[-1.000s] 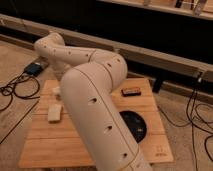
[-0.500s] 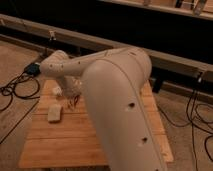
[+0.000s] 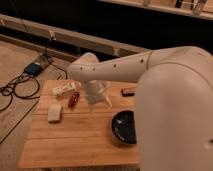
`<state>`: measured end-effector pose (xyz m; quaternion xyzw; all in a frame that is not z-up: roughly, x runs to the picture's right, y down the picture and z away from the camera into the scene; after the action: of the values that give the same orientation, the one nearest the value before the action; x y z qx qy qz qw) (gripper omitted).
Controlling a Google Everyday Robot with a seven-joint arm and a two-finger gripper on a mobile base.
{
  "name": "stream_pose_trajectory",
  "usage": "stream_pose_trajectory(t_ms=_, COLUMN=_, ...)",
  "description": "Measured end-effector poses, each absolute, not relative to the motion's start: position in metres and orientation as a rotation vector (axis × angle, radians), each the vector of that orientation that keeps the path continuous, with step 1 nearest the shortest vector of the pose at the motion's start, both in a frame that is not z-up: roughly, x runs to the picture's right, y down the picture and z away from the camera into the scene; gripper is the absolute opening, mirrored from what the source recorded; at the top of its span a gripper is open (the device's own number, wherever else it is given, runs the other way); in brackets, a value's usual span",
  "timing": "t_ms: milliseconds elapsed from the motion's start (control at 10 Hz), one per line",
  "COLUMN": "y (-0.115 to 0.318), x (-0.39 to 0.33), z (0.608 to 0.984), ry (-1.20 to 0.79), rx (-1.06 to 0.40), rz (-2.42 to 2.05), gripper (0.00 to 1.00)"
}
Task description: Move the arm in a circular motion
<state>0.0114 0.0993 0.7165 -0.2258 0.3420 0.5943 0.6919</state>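
The cream-white arm point(image 3: 165, 95) fills the right side of the camera view. Its thick near segment rises at the right, and a thinner segment with a row of small dark holes reaches left across the wooden table point(image 3: 75, 140). At its end the wrist turns down and the gripper point(image 3: 98, 102) hangs well above the table's middle, right of a small red object point(image 3: 73, 99). The gripper holds nothing that I can see.
On the table lie a white packet point(image 3: 65, 90), a pale sponge-like block point(image 3: 54, 113), a dark bowl point(image 3: 125, 127) and a brown bar point(image 3: 129, 91). Cables point(image 3: 15, 90) and a blue box point(image 3: 34, 68) lie on the floor at left. A dark shelf wall runs behind.
The arm has swung: its big near segment moved right, and the gripper moved from the table's left back toward the middle. The bowl shows again.
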Motion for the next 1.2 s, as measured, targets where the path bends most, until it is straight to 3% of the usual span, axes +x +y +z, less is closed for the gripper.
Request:
stream_pose_trajectory(t_ms=500, y=0.011, x=0.099, z=0.732, ry=0.761, rx=-0.393, rz=1.478, gripper=0.65)
stream_pose_trajectory(t_ms=800, y=-0.038, x=0.066, z=0.767, ry=0.711, rx=-0.377, rz=1.440, gripper=0.65)
stream_pose_trajectory(t_ms=1200, y=-0.067, x=-0.018, z=0.806, ry=0.660, rx=-0.387, rz=1.300, gripper=0.65)
